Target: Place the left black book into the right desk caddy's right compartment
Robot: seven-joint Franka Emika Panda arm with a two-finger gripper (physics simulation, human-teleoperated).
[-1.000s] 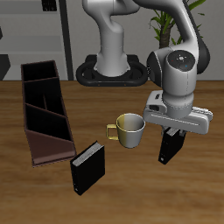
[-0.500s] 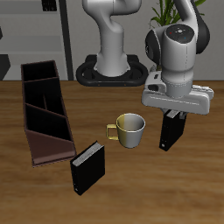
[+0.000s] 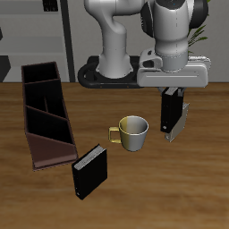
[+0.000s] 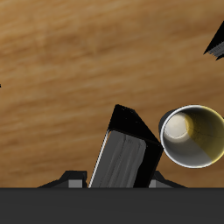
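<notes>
My gripper (image 3: 171,92) is shut on the top edge of the left black book (image 3: 169,114) and holds it upright in the air, clear of the table, beside the mug. In the wrist view the book (image 4: 127,156) hangs between my fingers (image 4: 75,180). The right desk caddy (image 3: 33,134) lies across the table from the book, with its low maroon lip toward the front edge. Its right compartment (image 3: 41,73) is the right-hand one of the two side-by-side sections in the middle, and looks empty.
A pale yellow mug (image 3: 133,132) stands mid-table between book and caddy; it also shows in the wrist view (image 4: 192,136). The twin black book (image 3: 88,173) stands near the front edge. The robot base (image 3: 112,72) is at the back.
My gripper has risen and moved back with the black book in it, lifting it well off the table. The mug, the twin book and the caddy have not moved.
</notes>
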